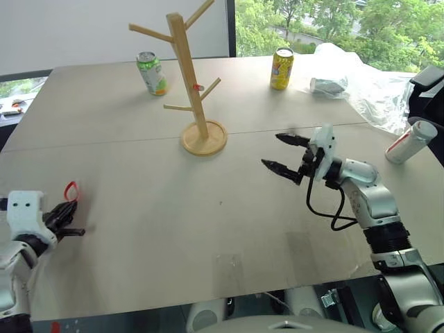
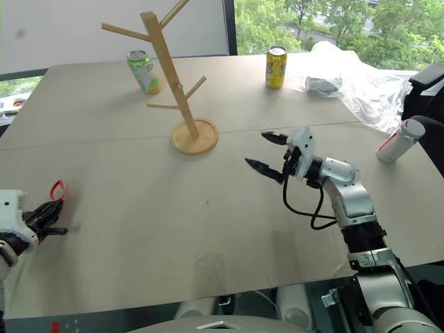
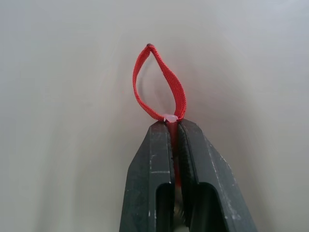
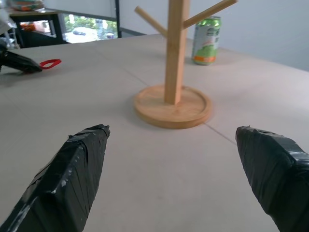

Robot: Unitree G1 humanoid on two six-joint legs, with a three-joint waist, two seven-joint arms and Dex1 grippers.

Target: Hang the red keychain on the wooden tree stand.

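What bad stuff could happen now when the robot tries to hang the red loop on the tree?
The left gripper pinches only the red keychain's bottom end, so it might slip out. The wooden tree stand is far across the table, and a bump could tip it toward the green can.

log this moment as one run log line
left gripper: shut on red keychain | right gripper: open, empty | wooden tree stand: no keychain hung | phase: carry to stand

Left pincer (image 1: 71, 226) clamped on red keychain (image 1: 71, 190) near table (image 1: 139, 229) corner; right pincer (image 1: 285, 154) spread wide beside wooden tree stand (image 1: 194, 90).
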